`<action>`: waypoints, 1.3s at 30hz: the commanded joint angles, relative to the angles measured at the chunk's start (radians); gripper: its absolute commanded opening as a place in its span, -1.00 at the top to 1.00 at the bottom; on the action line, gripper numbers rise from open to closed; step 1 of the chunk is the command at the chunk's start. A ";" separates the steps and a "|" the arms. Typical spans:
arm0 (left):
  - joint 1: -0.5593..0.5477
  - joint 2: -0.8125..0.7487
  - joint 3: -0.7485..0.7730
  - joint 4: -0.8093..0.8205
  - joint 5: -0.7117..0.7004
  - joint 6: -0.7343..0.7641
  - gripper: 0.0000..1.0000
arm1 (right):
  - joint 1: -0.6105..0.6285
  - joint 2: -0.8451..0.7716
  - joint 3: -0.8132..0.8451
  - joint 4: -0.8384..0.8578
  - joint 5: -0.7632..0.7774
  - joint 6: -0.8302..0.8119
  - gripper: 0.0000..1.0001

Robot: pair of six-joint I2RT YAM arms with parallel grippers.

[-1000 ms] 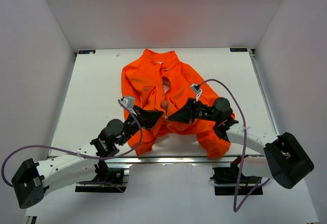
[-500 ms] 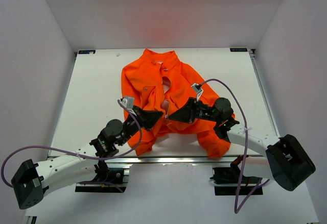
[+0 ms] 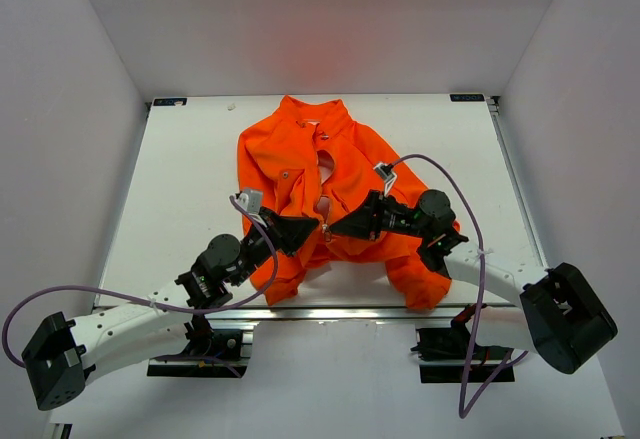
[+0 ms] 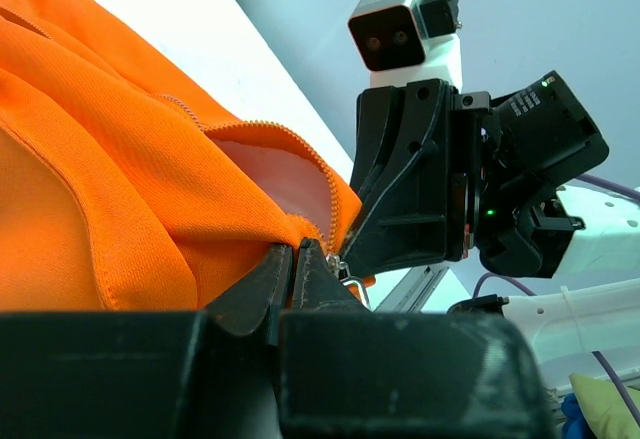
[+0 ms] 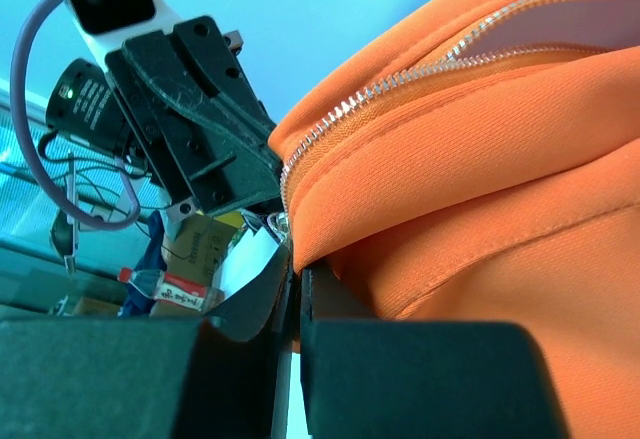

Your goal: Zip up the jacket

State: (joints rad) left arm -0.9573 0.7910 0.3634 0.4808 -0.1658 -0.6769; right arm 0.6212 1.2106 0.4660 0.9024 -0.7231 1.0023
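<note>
Though on jacket, grippers tip-to-tip

Orange jacket lies front-up, collar far, zipper open showing pink lining

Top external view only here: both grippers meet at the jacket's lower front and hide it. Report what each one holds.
Observer: In the left wrist view, the left gripper is shut on the front edge of the jacket, by the zipper.
Operator: Now the other one.
Observer: In the right wrist view, the right gripper is shut on the facing front edge, just below the silver zipper teeth.
Operator: Find me the slider.
Observer: A small metal piece sits between the two grippers, close to the left one's tips. I cannot tell whether it is the slider. Above it the front gapes, showing pink lining.
</note>
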 commanded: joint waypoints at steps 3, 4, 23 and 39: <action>-0.004 -0.001 -0.009 0.022 0.057 0.011 1.00 | -0.002 -0.013 0.074 -0.052 0.053 0.006 1.00; -0.004 0.002 -0.006 0.013 0.057 0.016 1.00 | -0.002 -0.022 0.079 -0.075 0.056 -0.002 1.00; -0.012 0.016 0.029 -0.057 0.218 0.103 1.00 | -0.002 -0.057 0.140 -0.295 0.090 -0.083 1.00; -0.012 0.048 0.059 -0.278 0.396 0.169 1.00 | -0.005 -0.097 0.169 -0.375 0.103 -0.125 1.00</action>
State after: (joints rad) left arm -0.9478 0.8268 0.4015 0.3065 0.0196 -0.5163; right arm 0.6224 1.1450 0.5621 0.4320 -0.6788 0.8852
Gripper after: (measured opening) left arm 0.098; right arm 0.034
